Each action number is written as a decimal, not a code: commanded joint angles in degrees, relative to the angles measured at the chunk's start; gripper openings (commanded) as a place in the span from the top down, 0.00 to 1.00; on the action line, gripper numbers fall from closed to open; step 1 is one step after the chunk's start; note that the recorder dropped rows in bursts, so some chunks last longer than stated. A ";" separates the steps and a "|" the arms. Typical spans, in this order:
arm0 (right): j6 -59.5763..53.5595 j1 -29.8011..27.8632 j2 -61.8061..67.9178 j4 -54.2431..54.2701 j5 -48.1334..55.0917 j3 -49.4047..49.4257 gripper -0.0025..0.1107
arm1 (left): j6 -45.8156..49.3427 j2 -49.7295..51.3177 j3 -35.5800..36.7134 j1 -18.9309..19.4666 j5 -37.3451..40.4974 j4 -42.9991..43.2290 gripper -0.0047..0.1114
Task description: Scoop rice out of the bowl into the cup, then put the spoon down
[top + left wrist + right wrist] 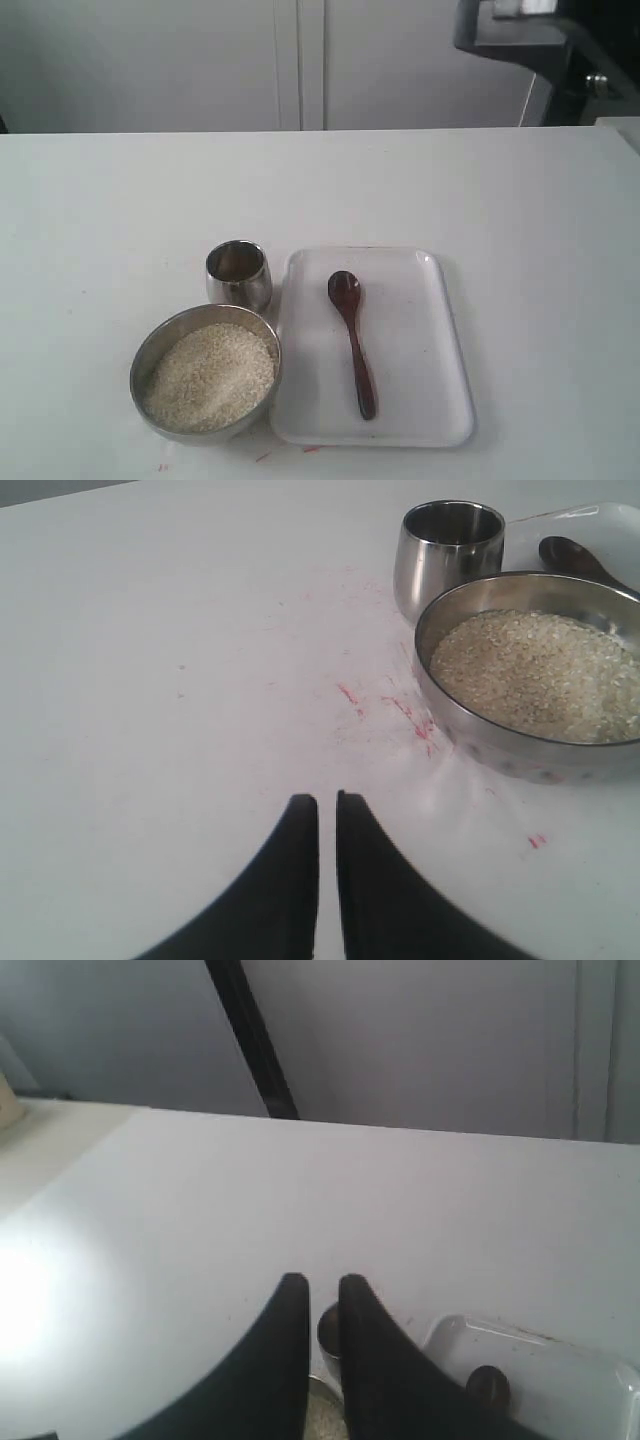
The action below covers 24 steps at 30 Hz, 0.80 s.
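In the exterior view the steel bowl (pixel 142 362) sits nearest, at the front of the white table (pixel 100 220), filled with a heap of rice (pixel 210 375). The small steel cup (pixel 238 275) stands just behind it, touching or nearly so. Just to their right lies a white tray (pixel 425 400), and the wooden spoon (pixel 351 340) rests on it with its head toward the back. Only the right arm shows here, at the top right.

In the left wrist view the left gripper (pixel 327 802) hangs over bare table, its fingers drawn almost together with only a slim gap and nothing between them. Beyond it are faint red marks (pixel 400 710), the bowl (pixel 470 735) of rice (pixel 535 670), the cup (pixel 445 565) and the spoon head (pixel 570 555).

In the right wrist view the right gripper (pixel 322 1285) is likewise nearly closed on nothing. The cup (pixel 328 1330) peeps between its fingers, and the tray (pixel 570 1360) with the spoon head (pixel 488 1385) shows beside them.
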 commanded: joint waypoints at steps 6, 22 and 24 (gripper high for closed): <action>-2.92 -14.01 -10.87 5.25 -9.68 15.62 0.88 | -0.10 0.05 -0.36 -0.40 0.06 -0.41 0.84; -13.84 -27.66 -27.55 5.28 -20.52 36.79 0.88 | -0.10 0.05 -0.36 -0.40 0.06 -0.41 0.84; -13.94 -28.43 -29.68 4.88 -22.24 39.55 0.88 | -0.10 0.05 -0.36 -0.40 0.06 -0.41 0.84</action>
